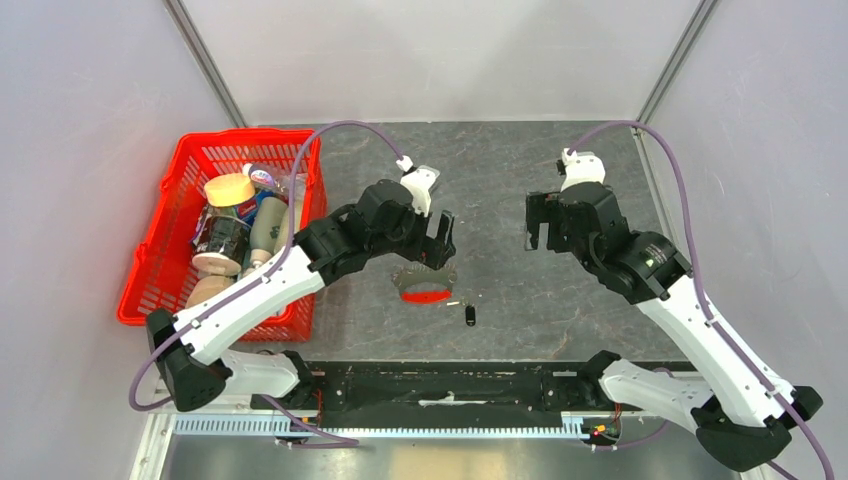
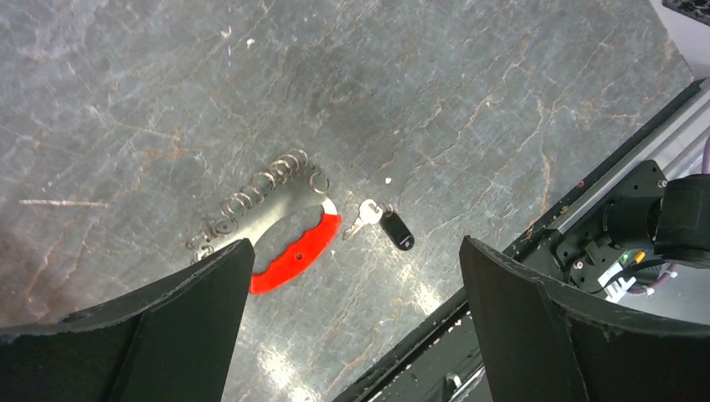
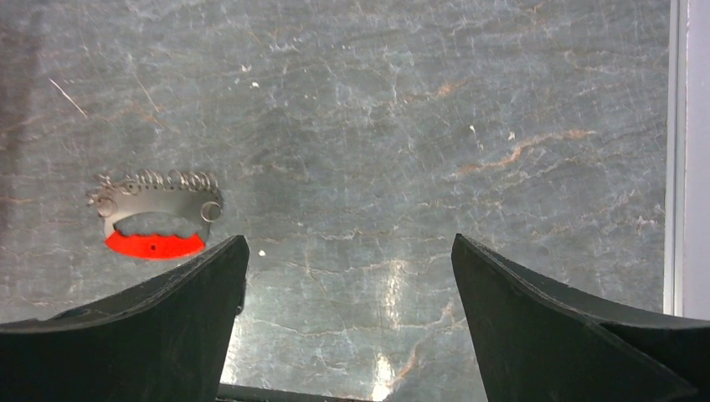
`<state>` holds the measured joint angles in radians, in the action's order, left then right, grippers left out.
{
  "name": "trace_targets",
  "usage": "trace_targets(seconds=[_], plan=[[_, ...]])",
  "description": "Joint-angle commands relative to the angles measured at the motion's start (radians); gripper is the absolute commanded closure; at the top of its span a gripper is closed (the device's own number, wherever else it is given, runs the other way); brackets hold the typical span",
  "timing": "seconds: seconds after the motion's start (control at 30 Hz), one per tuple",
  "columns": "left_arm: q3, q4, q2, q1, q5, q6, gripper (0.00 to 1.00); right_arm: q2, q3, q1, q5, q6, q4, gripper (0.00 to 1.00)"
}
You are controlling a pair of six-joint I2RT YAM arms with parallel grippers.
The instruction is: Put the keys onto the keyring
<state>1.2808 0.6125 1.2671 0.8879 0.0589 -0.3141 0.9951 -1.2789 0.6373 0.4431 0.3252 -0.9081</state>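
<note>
The keys [image 2: 389, 224], a silver key joined to a black fob, lie flat on the table [image 1: 520, 170], just beside one end of the keyring [image 2: 276, 209]. In the left wrist view a sliver of stone shows between the key's tip and the ring's red strip. In the top view the keys [image 1: 468, 314] sit to the right of the keyring [image 1: 425, 285] and a little nearer the table's near edge. The keyring lies flat too, its row of small rings toward the far side and the red strip toward the arms.

The left gripper [image 1: 437, 240] hangs over the keyring's far side with its jaws spread wide, holding nothing. From its own camera the left gripper [image 2: 353, 244] frames both things between its fingers, and one finger [image 2: 192, 310] hides the ring's other end. The right gripper [image 1: 540, 222] is well apart to the right, also spread wide and holding nothing. Its camera shows the gripper [image 3: 347, 243] over bare stone, with the keyring [image 3: 159, 203] off to the side.

A black rail [image 1: 440, 385] runs along the near edge, close to the keys. A red basket [image 1: 160, 250] of bottles stands at the left edge. Open table stretches behind and to the right of the keyring.
</note>
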Motion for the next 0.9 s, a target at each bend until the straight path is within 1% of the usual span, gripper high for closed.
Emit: trace_targets(seconds=[0.0, 0.07, 0.17, 0.27, 0.33, 0.47, 0.67, 0.77, 0.8, 0.87], plan=[[-0.028, -0.043, 0.019, 0.005, 0.051, -0.116, 0.01, -0.006, 0.048, 0.0, -0.01, 0.017, -0.02, 0.01], [-0.047, -0.043, 0.027, 0.008, 0.081, -0.144, 0.04, 0.007, 0.059, 0.001, -0.054, 0.028, -0.024, 0.01], [-0.077, -0.058, 0.049, 0.019, 0.105, -0.16, 0.04, 0.013, 0.09, 0.0, -0.083, 0.035, -0.003, 0.01], [-0.091, -0.06, 0.093, 0.026, 0.111, -0.169, 0.09, 0.021, 0.12, 0.001, -0.106, 0.045, 0.027, 0.01], [-0.105, -0.041, 0.107, 0.029, 0.14, -0.181, 0.12, 0.035, 0.128, 0.0, -0.134, 0.045, 0.032, 0.01], [-0.194, -0.025, 0.066, 0.029, 0.239, -0.258, 0.16, 0.05, 0.154, 0.001, -0.146, 0.044, 0.03, 0.01], [-0.353, -0.021, -0.044, 0.029, 0.378, -0.409, 0.23, 0.057, 0.205, 0.002, -0.177, 0.056, 0.08, 0.01], [-0.394, -0.057, -0.047, 0.029, 0.387, -0.419, 0.26, 0.071, 0.218, 0.002, -0.208, 0.063, 0.101, 0.01], [-0.399, -0.069, -0.037, 0.029, 0.383, -0.419, 0.28, 0.076, 0.222, 0.002, -0.221, 0.066, 0.108, 0.03], [-0.401, -0.086, -0.008, 0.029, 0.371, -0.414, 0.34, 0.082, 0.227, 0.002, -0.234, 0.071, 0.113, 0.05]])
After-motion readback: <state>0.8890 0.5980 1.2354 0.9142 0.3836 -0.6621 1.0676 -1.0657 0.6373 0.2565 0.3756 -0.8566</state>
